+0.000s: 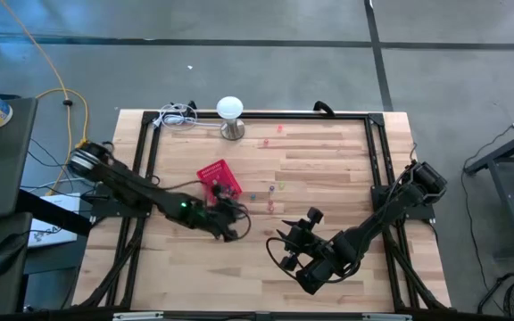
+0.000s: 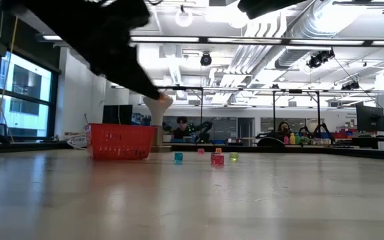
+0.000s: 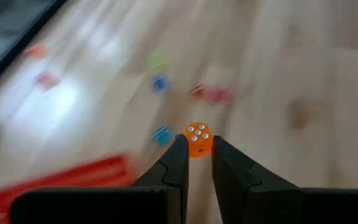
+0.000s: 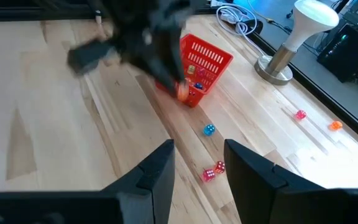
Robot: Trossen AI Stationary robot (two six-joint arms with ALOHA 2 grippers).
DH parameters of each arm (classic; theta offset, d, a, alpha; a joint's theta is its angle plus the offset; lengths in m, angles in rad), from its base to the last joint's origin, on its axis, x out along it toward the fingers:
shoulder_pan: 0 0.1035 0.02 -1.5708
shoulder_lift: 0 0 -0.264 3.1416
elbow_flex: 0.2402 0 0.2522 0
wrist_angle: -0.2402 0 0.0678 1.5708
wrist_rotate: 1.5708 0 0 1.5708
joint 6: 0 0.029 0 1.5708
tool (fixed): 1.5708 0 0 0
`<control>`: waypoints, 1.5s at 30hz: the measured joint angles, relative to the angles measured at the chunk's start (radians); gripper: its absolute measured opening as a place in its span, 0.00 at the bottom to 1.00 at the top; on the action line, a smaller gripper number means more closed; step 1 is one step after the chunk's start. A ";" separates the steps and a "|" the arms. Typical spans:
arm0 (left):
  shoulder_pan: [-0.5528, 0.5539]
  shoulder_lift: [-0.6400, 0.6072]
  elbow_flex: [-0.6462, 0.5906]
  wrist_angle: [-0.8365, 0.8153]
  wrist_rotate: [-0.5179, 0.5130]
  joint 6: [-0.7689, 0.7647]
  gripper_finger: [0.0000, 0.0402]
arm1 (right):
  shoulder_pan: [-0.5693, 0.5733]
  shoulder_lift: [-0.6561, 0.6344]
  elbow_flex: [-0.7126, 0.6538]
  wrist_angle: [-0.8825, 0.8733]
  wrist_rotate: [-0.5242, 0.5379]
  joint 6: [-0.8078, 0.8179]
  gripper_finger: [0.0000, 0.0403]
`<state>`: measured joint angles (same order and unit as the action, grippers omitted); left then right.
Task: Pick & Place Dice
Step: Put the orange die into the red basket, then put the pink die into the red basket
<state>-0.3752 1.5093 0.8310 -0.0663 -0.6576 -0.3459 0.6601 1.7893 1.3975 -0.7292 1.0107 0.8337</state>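
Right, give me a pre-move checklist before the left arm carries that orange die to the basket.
1. Orange die pinched in left claw: ok.
2. Grip centred: cannot tell; the die sits right at the fingertips.
3. Red basket upright, open top free: ok.
4. Left claw near the basket: ok, just beside it in the right wrist view.
5. Right claw out of the path: ok, open and empty, hanging back from the basket.
6. Loose dice, such as the blue die, clear of the basket: ok.
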 joint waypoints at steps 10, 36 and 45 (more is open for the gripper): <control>0.167 -0.168 0.000 -0.586 0.083 -0.335 0.11 | -0.002 0.000 0.000 0.023 -0.006 0.000 0.32; 0.283 -0.191 -0.001 -0.614 0.153 -0.297 0.42 | -0.020 0.001 0.000 0.032 -0.076 -0.026 0.32; 0.240 -0.352 0.000 -0.612 0.172 -0.280 0.42 | 0.017 0.001 -0.008 -0.246 -0.067 0.171 0.32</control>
<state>-0.1353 1.1577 0.8307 -0.6782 -0.4861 -0.6257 0.6767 1.7901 1.3895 -0.9753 0.9436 1.0045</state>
